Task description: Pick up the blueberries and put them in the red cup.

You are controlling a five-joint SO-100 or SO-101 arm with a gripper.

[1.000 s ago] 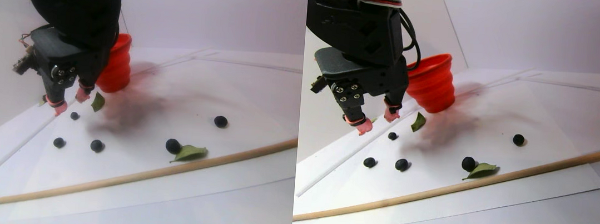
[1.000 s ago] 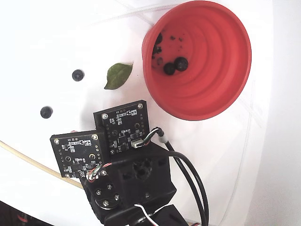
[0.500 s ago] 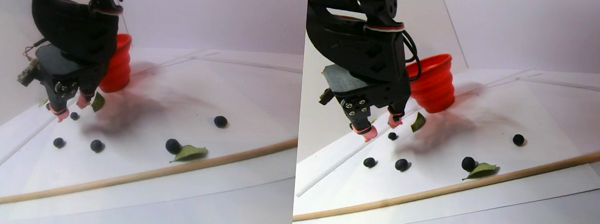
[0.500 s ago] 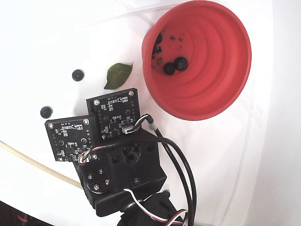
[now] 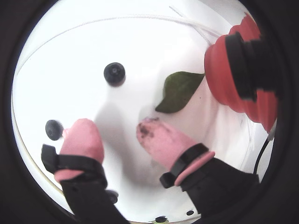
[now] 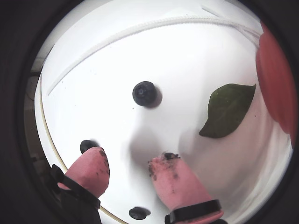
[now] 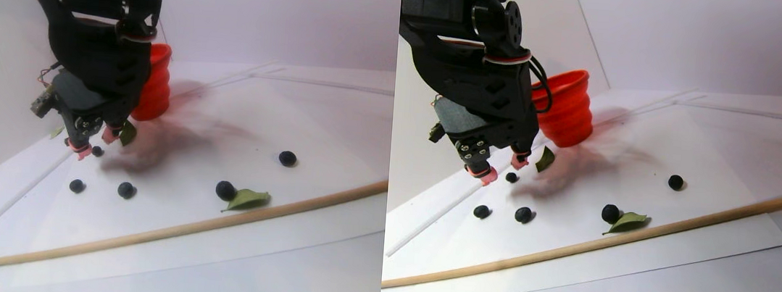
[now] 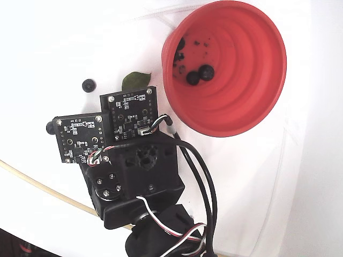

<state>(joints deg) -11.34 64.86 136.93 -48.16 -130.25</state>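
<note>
The gripper [image 5: 117, 128] is low over the white sheet [image 7: 233, 113] w/ its 2 pink-tipped fingers [image 6: 175, 182] spread apart & nothing between them. In both wrist views a blueberry [image 5: 114, 73] lies on the sheet just ahead of the gap between the tips, apart from both, not touched. A 2nd berry [image 5: 53, 129] sits right beside the left-hand pink tip in a wrist view; can't tell if it touches. A 3rd berry [image 6: 138, 213] shows at the bottom edge between the fingers in a wrist view.

In the stereo pair view the gripper [image 7: 95, 141] hangs w/ tips almost on the sheet, the small berry [image 7: 97, 150] between them or just in front; 4 more berries lie loose, e.g. one [image 7: 288, 158] well to the right & one [image 7: 226, 190] touching a green leaf [image 7: 249, 198]. A wooden stick [image 7: 211, 224] crosses the sheet's near side.

The red cup [image 8: 228, 67] stands upright behind & right of the gripper in the fixed view, w/ 2 blueberries [image 8: 199, 74] & dark specks at its bottom. Another leaf [image 5: 180, 91] lies between the cup [image 5: 233, 74] & the target berry, near the right-hand fingertip.

Circuit boards [image 8: 128, 115] on the wrist carry white print, too small to read. No brand or label legible elsewhere.
</note>
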